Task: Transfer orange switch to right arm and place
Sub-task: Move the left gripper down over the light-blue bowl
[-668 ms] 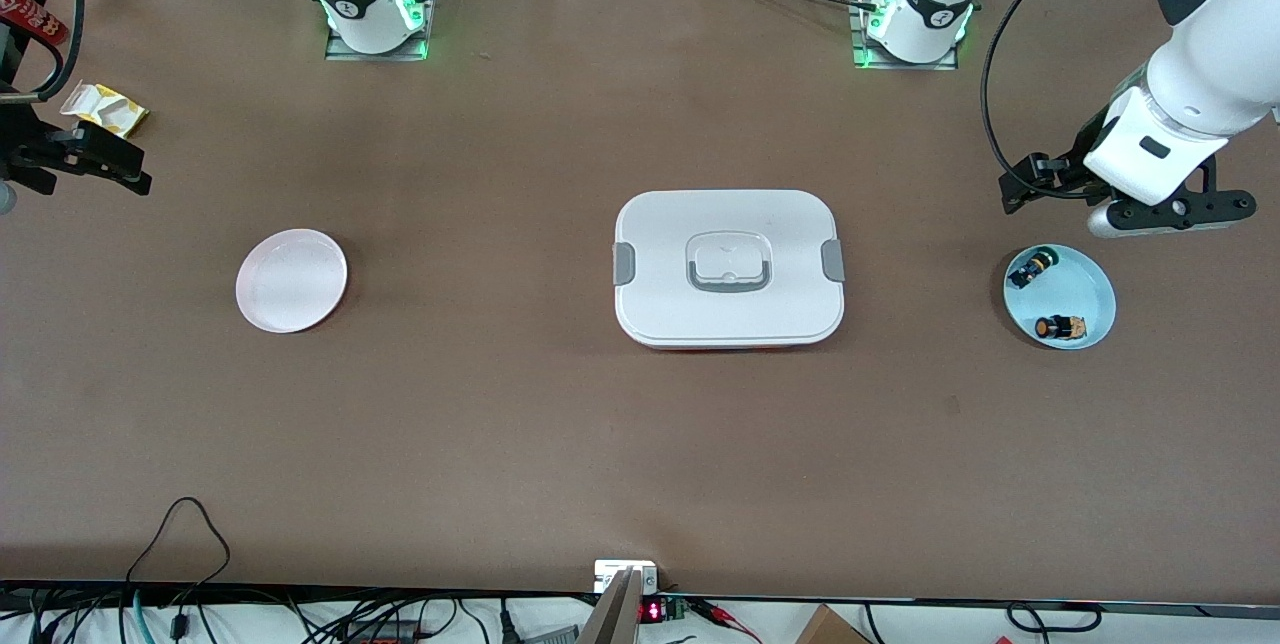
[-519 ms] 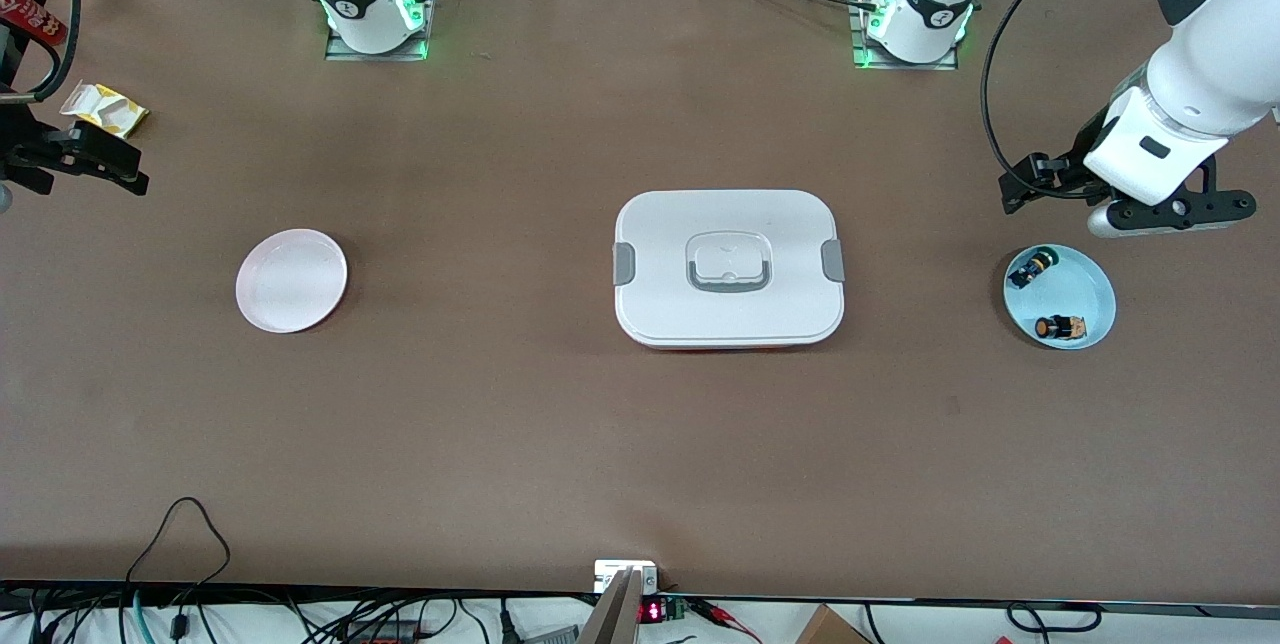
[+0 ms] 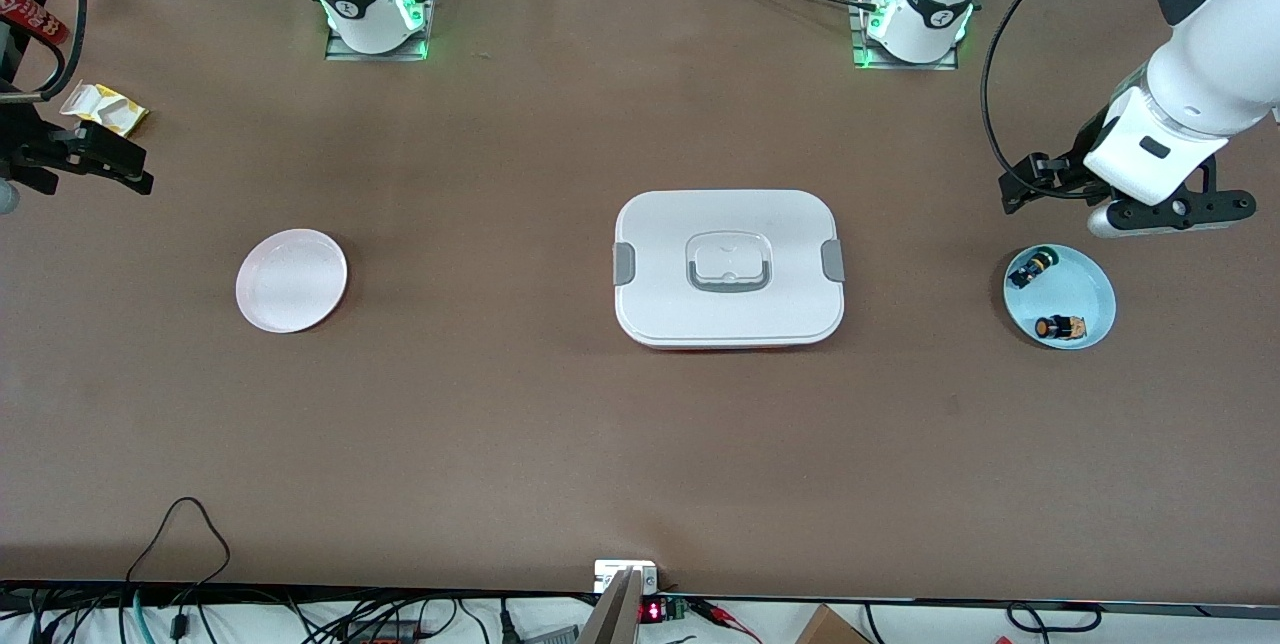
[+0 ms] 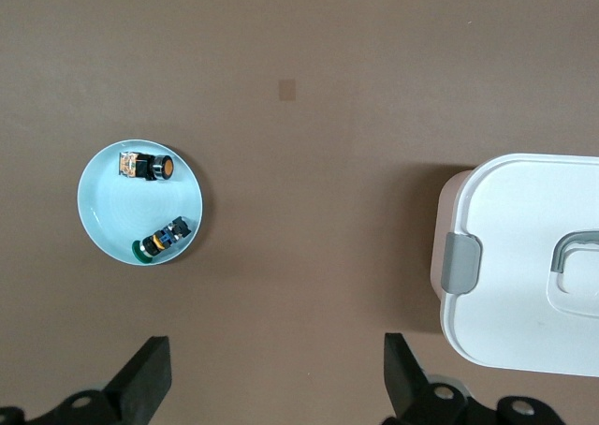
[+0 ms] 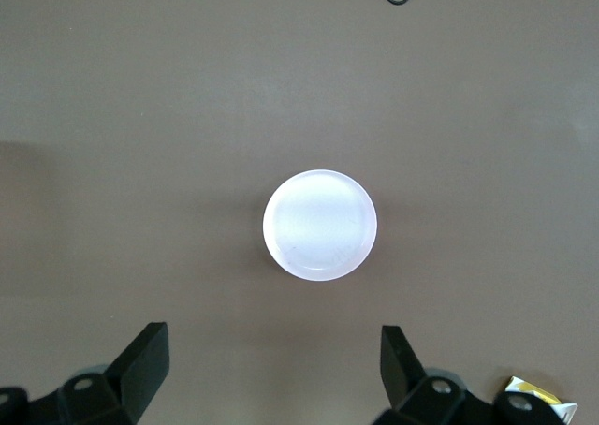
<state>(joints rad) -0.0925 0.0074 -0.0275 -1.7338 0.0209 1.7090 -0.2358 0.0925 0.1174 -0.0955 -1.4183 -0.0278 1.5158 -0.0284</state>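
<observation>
The orange switch (image 3: 1060,327) lies on its side in a light blue dish (image 3: 1090,289) at the left arm's end of the table, on the side of the dish nearer the front camera. A similar switch with a green-yellow face (image 3: 1033,268) lies beside it. Both show in the left wrist view: the orange switch (image 4: 146,167), the green one (image 4: 164,240) and the dish (image 4: 103,210). My left gripper (image 3: 1165,214) hovers open and empty (image 4: 276,383) high above the table. My right gripper (image 3: 100,162) hovers open and empty (image 5: 271,364) at the right arm's end.
A white lidded box (image 3: 728,267) with grey clips sits mid-table (image 4: 524,266). A pale pink plate (image 3: 291,280) lies toward the right arm's end (image 5: 320,225). A yellow wrapper (image 3: 103,108) lies near the right gripper. A black cable (image 3: 185,524) loops at the front edge.
The right gripper has shifted very slightly. The left arm, the dish and both switches have not moved.
</observation>
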